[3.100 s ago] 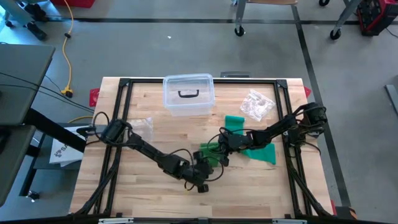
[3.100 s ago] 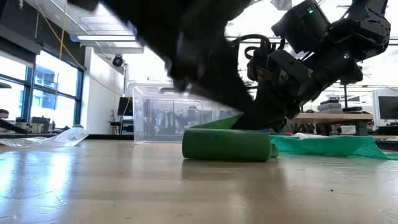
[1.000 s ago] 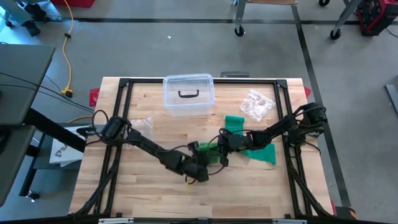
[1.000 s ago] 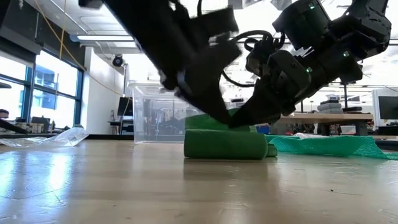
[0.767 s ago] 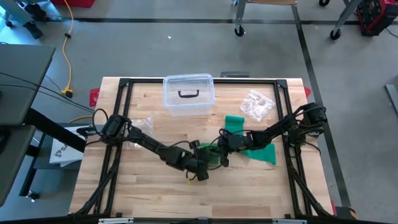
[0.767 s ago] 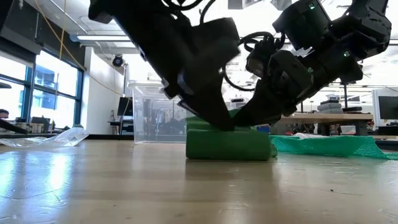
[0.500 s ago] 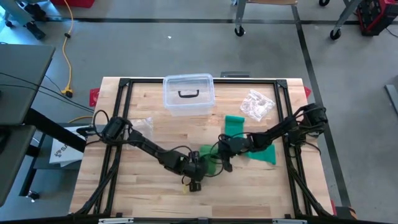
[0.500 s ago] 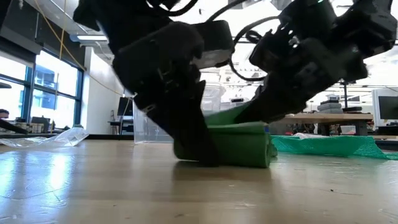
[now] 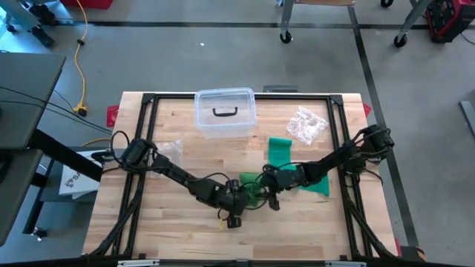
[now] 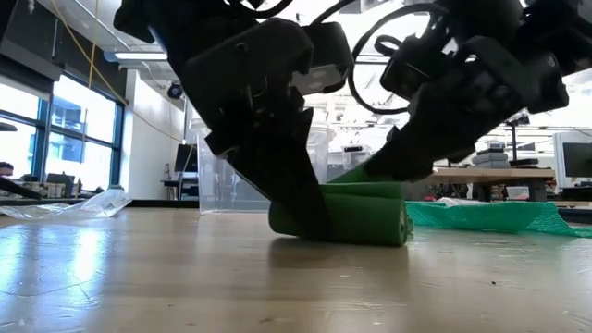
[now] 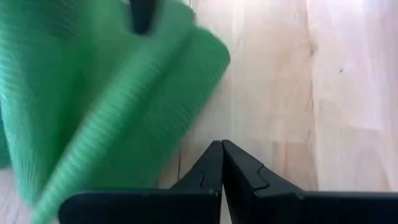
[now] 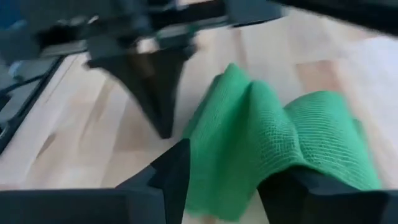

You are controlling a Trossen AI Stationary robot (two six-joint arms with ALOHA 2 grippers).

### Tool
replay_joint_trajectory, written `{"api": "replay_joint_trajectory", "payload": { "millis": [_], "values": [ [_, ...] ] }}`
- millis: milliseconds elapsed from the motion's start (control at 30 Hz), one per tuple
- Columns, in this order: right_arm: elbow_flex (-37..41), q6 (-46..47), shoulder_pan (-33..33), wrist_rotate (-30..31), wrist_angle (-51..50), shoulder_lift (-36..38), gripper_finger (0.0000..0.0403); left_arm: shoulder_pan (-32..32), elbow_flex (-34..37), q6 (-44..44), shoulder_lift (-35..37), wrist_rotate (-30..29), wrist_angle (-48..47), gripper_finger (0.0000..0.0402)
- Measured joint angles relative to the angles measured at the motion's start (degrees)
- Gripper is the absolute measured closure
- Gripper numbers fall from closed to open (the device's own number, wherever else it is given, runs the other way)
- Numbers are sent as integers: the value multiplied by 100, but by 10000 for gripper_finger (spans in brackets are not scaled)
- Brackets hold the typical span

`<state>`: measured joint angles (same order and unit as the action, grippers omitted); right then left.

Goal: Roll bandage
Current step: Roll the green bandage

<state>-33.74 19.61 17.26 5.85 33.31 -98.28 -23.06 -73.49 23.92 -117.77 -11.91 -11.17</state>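
**Two pincers meeting at the green bandage**

The left pincer point(image 11: 221, 148), clenched and empty, is pressing against the rolled green mesh bandage point(image 10: 356, 215) lying mid-way across the wooden tabletop point(image 9: 171, 226). The right pincer point(image 12: 224, 168), parted, is straddling the bandage's loose end

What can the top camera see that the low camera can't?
Only the high view shows the black table frame and the box's black handle. Only the low view shows the windows and room behind the table, and the roll side-on, lying on the wood. Both show the green bandage, the clear box, and the left pincer and right pincer at the roll.
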Motion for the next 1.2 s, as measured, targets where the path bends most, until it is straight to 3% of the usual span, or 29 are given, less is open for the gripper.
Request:
{"api": "replay_joint_trajectory", "payload": {
  "millis": [233,433,700,967,1200],
  "values": [
    [-2,926,0,310,-1299,835,240,-318,-4,384,224,-26,-546,401],
    [-3,1868,33,329,-2398,1320,240,-467,-4,727,225,-719,-938,399],
    [-2,2052,493,632,-2790,1641,240,-451,34,752,271,-938,-1044,344],
    [-2,2046,965,1022,-2788,1708,240,-190,1346,1044,649,-456,757,244],
    [-2,2092,1143,1297,-2683,1708,240,-292,2589,907,866,-1393,2937,212]
  ]
}}
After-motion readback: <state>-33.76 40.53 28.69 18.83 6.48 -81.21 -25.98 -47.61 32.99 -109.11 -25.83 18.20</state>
